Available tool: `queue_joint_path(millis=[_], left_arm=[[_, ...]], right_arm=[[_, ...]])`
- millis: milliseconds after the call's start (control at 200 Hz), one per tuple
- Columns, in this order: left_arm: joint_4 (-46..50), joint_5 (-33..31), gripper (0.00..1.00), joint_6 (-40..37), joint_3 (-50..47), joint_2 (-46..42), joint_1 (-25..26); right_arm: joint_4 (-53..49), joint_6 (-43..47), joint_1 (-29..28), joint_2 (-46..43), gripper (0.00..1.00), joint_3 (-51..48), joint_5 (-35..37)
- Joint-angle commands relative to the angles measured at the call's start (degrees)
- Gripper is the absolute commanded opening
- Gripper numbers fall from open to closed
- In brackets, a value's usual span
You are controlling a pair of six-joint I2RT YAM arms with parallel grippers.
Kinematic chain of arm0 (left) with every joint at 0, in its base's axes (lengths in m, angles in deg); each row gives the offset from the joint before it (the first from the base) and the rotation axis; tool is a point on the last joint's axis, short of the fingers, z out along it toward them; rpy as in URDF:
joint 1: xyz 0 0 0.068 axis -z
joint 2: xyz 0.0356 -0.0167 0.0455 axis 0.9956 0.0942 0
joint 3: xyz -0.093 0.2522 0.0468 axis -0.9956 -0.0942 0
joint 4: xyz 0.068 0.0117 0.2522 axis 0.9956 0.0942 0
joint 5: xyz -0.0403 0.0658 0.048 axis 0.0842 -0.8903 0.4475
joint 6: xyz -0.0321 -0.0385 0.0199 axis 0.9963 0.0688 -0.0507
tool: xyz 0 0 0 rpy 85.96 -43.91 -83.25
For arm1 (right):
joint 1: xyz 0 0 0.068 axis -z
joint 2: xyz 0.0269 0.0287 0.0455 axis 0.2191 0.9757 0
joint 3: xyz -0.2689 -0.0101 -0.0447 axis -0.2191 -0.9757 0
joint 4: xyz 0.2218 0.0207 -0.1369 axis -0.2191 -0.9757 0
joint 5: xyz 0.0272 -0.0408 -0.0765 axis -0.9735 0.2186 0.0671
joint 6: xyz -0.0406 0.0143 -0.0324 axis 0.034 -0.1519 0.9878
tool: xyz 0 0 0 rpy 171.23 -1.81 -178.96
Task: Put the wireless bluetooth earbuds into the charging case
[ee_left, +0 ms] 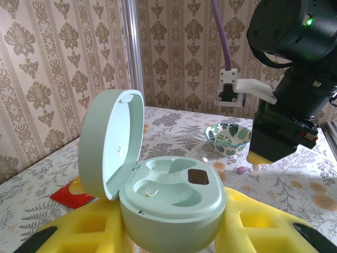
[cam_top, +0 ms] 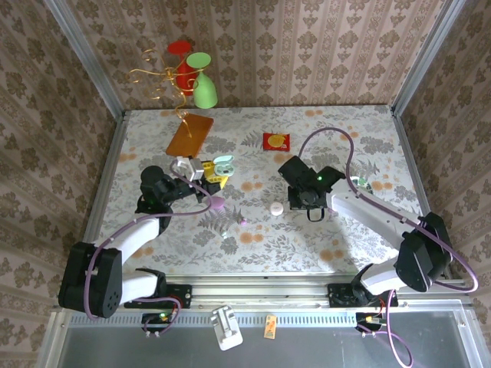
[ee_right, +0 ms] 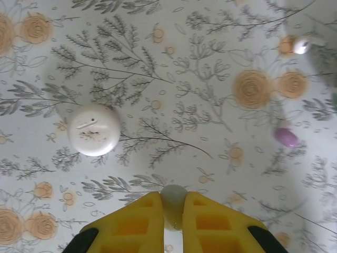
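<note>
The mint green charging case [ee_left: 174, 197] stands upright with its lid [ee_left: 110, 142] swung open to the left, and both sockets are empty. My left gripper [ee_left: 174, 234] is shut on the case's base, one yellow finger [ee_left: 253, 226] on each side. From above, the case [cam_top: 224, 162] sits at the tip of the left gripper [cam_top: 212, 175], left of centre. My right gripper [ee_right: 173, 211] is shut on a small pale earbud [ee_right: 173, 196], whose rounded end pokes out past the fingertips, just above the floral table. In the top view the right gripper [cam_top: 313, 208] hovers right of centre.
A white round disc [ee_right: 93, 129] lies left of the right gripper, with a small purple piece [ee_right: 286, 137] and a small white bud [ee_right: 301, 45] to its right. A leaf-patterned bowl [ee_left: 227, 138], a red packet [cam_top: 275, 141], an orange slab [cam_top: 189, 135] and cups on a gold stand [cam_top: 192, 77] sit farther back.
</note>
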Motion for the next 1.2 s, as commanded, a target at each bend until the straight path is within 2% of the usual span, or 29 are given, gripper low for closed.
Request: queue_joint_path(millis=[0, 255, 510, 1195], left_arm=[[-1.0, 1.4, 0.29, -1.2, 0.2, -1.3, 0.1], [-0.7, 1.3, 0.29, -1.5, 0.3, -1.2, 0.6], [-0.4, 1.3, 0.29, -1.8, 0.3, -0.9, 0.9], [-0.3, 1.6, 0.29, -2.3, 0.9, 0.2, 0.9]], right_arm=[[-11.2, -1.7, -1.0, 2.5, 0.13, 3.9, 7.2], [-18.4, -2.4, -1.7, 6.4, 0.13, 10.2, 9.4], [-21.1, -2.0, -1.9, 9.2, 0.13, 13.3, 9.2], [-37.2, -3.1, -4.5, 24.2, 0.11, 27.5, 17.7]])
